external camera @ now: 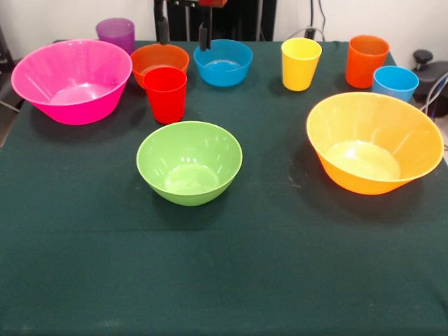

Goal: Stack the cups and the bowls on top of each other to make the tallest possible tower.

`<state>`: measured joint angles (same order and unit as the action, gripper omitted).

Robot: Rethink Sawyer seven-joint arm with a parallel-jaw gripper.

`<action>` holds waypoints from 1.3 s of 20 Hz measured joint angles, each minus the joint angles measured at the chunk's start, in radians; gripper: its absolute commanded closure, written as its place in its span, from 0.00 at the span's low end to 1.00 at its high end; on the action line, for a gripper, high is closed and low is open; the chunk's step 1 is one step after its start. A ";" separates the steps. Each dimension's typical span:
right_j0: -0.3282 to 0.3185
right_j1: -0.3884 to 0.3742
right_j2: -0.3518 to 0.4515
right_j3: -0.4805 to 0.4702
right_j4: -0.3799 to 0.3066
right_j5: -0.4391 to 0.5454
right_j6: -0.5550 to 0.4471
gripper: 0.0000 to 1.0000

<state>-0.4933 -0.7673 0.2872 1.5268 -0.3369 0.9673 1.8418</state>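
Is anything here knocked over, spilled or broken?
Nothing stands out. All five cups, like the red cup, and all five bowls, like the green bowl, sit upright, mouths up, spread over the green tablecloth. None is stacked, tipped or visibly cracked, and there is no spill.

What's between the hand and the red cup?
The small orange bowl sits just behind the red cup, partly between it and the hand at the table's far edge. The blue bowl is off to the side.

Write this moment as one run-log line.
stage: not started | tower: none, cups and bowls apart on table | hand: raised between orange bowl and blue bowl, open, empty
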 measured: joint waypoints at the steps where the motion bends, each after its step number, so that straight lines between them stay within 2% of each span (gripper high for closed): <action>1: 0.000 0.007 0.000 0.000 -0.001 -0.002 0.000 0.00; 26: 0.005 0.109 0.000 0.000 -0.018 -0.096 0.000 0.00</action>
<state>-0.4882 -0.6586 0.2873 1.5265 -0.3545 0.8711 1.8418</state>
